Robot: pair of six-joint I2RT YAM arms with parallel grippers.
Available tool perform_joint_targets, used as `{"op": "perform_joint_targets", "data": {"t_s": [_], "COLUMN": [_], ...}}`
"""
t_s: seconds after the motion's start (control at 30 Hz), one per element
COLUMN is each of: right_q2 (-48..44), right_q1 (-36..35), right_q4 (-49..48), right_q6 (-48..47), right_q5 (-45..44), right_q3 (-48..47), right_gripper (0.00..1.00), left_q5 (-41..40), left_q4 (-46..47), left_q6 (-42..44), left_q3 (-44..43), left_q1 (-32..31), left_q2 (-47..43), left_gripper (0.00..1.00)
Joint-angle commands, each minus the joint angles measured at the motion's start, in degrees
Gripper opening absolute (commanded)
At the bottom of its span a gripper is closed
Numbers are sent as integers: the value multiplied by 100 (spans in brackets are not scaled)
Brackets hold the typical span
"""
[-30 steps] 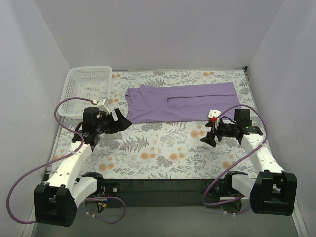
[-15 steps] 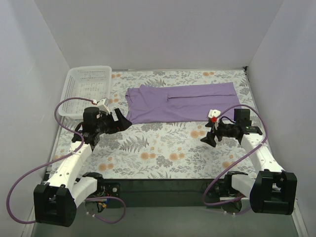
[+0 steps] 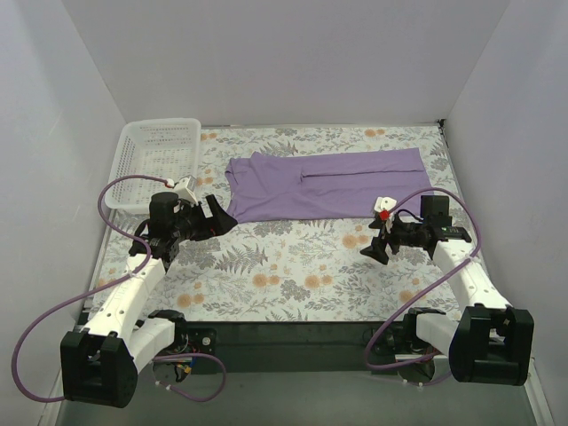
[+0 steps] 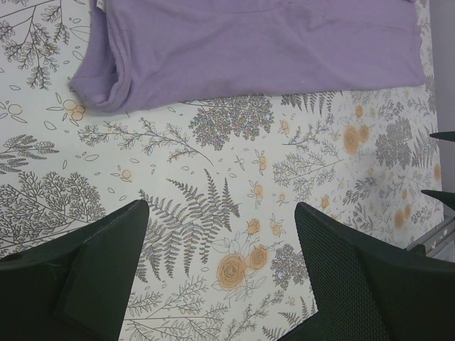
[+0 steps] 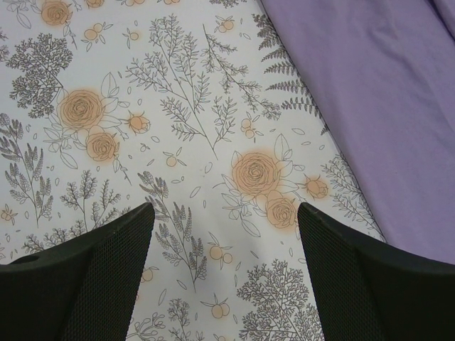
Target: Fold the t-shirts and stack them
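Observation:
One lavender t-shirt lies folded lengthwise into a long band across the far middle of the floral cloth. Its rolled left end fills the top of the left wrist view, and its near edge fills the upper right of the right wrist view. My left gripper hovers open just off the shirt's near left corner, nothing between its fingers. My right gripper hangs open over bare cloth just in front of the shirt's near right edge, also holding nothing.
A white mesh basket stands at the far left beside the shirt. The floral tablecloth covers the table, walled in by white panels on three sides. Purple cables loop off both arms.

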State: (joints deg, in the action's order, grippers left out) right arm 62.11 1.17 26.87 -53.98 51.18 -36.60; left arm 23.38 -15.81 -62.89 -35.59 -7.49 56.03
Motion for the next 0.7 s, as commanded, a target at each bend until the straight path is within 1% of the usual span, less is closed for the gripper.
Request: {"op": "perform_joint_targets", "data": {"t_s": [0.0,0.1,0.17,0.23,0.27,0.4,0.5,0.67], "right_q2": [21,108,231,468,539,890,1040,1233], "right_q1": [32,32,-55,-108,-282,-538,-811,-1250], "right_q4": [-77,-86,-94,-103,-103,-287,-507,-771], "right_q6": [-25,-148,-341,-420,-534,-684,-702,-615], "right_q5": [147,68,-98,-458,-564,-1239,-1758,-2199], "right_q3": [65,74,22,-154,-207,-427,-506,-585], "right_gripper": [88,88,88,87,87,86,86,86], "left_q5": [71,158,229,360,430,563,476,238], "left_q4": [87,122,166,166,184,394,518,632], "left_q6": [14,-65,-275,-398,-504,-1083,-1321,-1620], "left_q3": [44,70,140,149,158,377,492,668], "left_q1": [19,19,19,19,19,19,10,-42], "left_q2": [-66,-31,22,171,206,277,286,356], "left_gripper": [83,83,82,78,78,76,75,75]}}
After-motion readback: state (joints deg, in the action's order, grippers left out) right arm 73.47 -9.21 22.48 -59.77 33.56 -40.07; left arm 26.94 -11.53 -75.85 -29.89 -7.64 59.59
